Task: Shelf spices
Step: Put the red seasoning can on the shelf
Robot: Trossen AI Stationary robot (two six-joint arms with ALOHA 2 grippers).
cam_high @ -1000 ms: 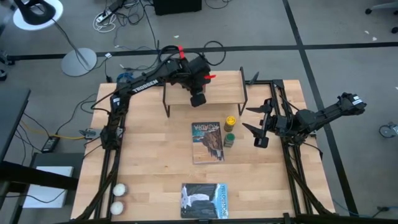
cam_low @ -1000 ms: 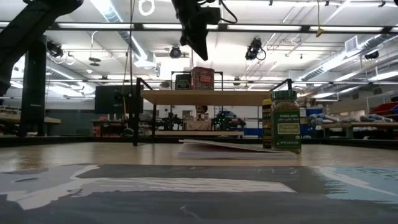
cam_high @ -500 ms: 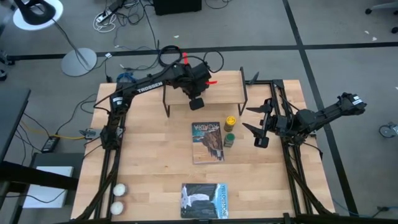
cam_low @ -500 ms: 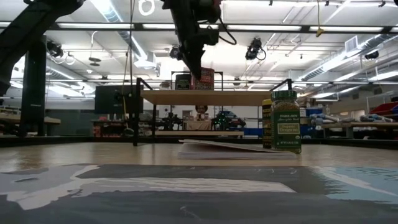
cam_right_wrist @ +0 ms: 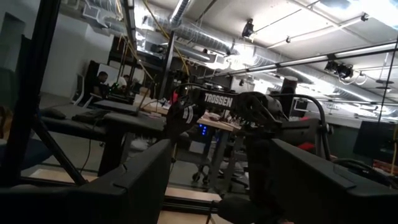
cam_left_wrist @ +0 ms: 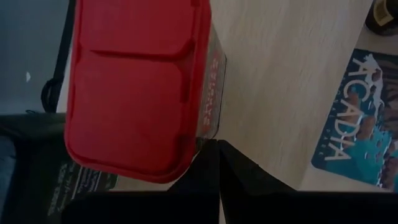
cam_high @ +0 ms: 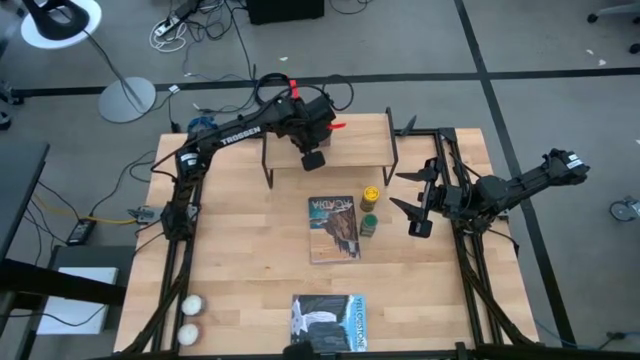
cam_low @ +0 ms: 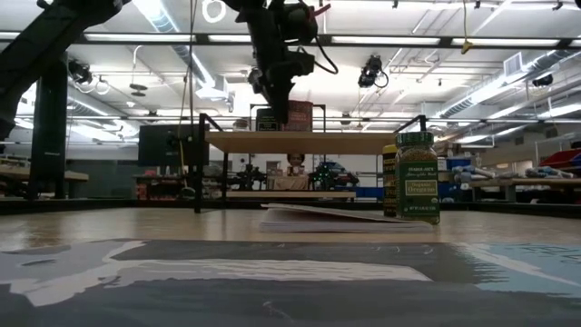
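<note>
1. The left pincer [cam_high: 313, 160] hangs over the front edge of the shelf [cam_high: 355, 152], its arm reaching in from the table's [cam_high: 250, 240] left side.
2. Its fingers are pressed fully together and hold nothing; in the left wrist view the two dark tips [cam_left_wrist: 214, 168] meet just beside the red tin [cam_left_wrist: 137, 87].
3. The red tin stands on the shelf board, and the low view shows it [cam_low: 300, 115] upright on top with the dark square tin [cam_low: 265, 119] just beside it.
4. In the low view the left pincer [cam_low: 277, 91] reaches down in front of these two tins, overlapping them.
5. The green jar [cam_high: 368, 225] stands on the table in front of the shelf, with the yellow-lidded jar [cam_high: 371, 194] just behind it, both at the right edge of a booklet [cam_high: 333, 228] lying flat.
6. The low view shows the green jar [cam_low: 417, 177] upright, with the yellow-lidded jar mostly hidden behind it.
7. I cannot make out the tiny pale jar.
8. The right pincer [cam_high: 412, 203] waits at the table's right side, near the two jars, its fingers spread wide and holding nothing.
9. A second booklet [cam_high: 329, 322] lies at the front edge, and two white balls [cam_high: 189, 318] sit at the front left corner.
</note>
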